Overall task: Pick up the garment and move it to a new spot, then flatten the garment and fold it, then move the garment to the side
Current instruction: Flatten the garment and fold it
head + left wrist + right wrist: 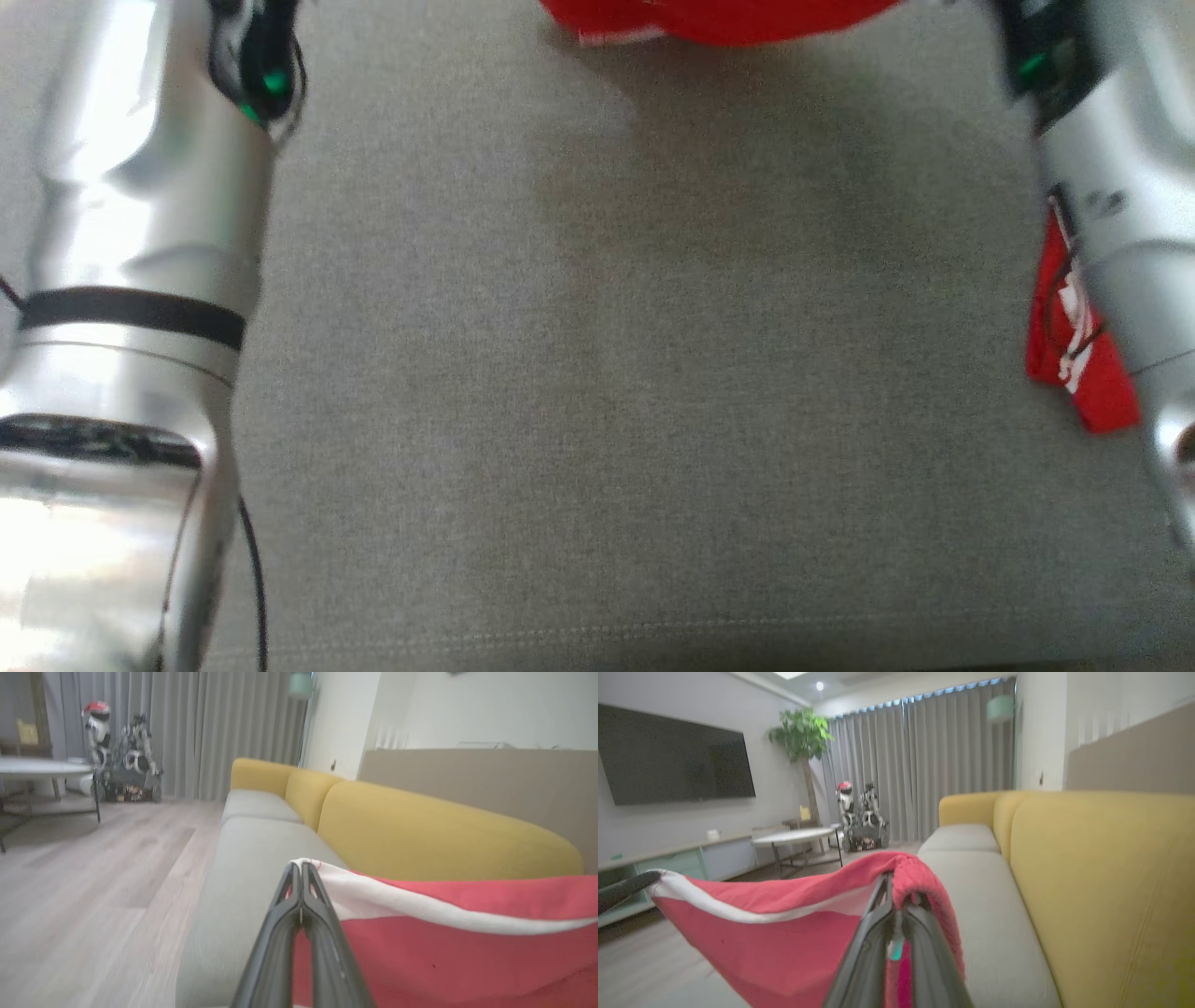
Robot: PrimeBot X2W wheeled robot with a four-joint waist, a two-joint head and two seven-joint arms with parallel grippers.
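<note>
The garment [444, 952] is red with a white band along one edge. In the left wrist view my left gripper [300, 877] is shut on its white-edged corner, and the cloth stretches away to the right. My right gripper [896, 896] is shut on another bunched edge of the garment [775, 933], which spans leftward to the left gripper's dark fingers [623, 890]. In the head view the garment [719, 19] hangs at the top edge above the grey sofa seat [607, 373], and a separate red garment lies on the seat beside my right forearm.
The sofa's yellow backrest [420, 830] runs along the far side of the grey seat. Across the wooden floor stand a round table [794, 836], another robot [859, 812] by the grey curtains, a wall television [672, 756] and a potted plant [801, 732].
</note>
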